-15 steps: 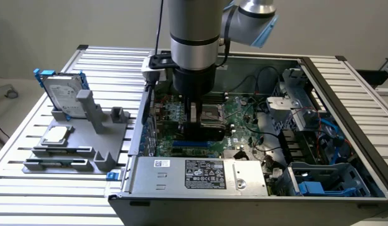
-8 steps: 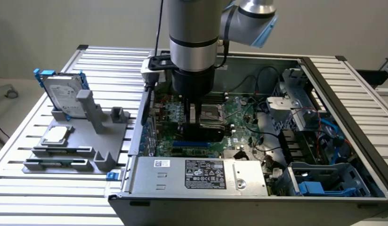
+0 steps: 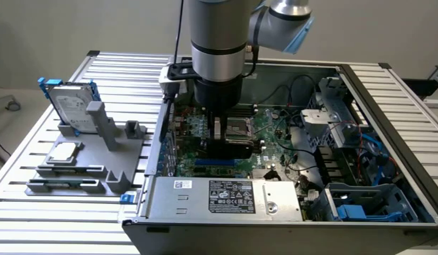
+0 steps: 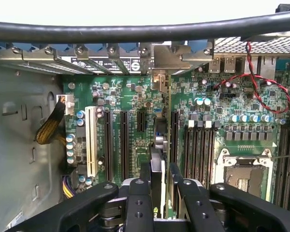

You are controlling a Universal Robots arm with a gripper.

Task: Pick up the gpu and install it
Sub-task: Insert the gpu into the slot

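1. Exterior view: the arm reaches down into the open computer case (image 3: 389, 106), which lies on the slatted table (image 3: 34, 212).
2. The end effector (image 3: 222, 134) is clenched on the gpu (image 3: 229, 149), and the black shroud shows just under it, above the green motherboard (image 3: 276, 133).
3. Wrist view: the end effector (image 4: 160, 175) grasps the gpu (image 4: 158, 145) between its two fingers (image 4: 145, 174). The card stands edge-on.
4. The card runs along the motherboard between the black expansion slots (image 4: 123, 140) and the memory slots (image 4: 198, 150).
5. I cannot tell if the card already sits in a slot.
6. At the exterior view's left, the hard drive (image 3: 70, 103) and the CPU chip (image 3: 63, 152) rest on a grey holder (image 3: 106, 159).
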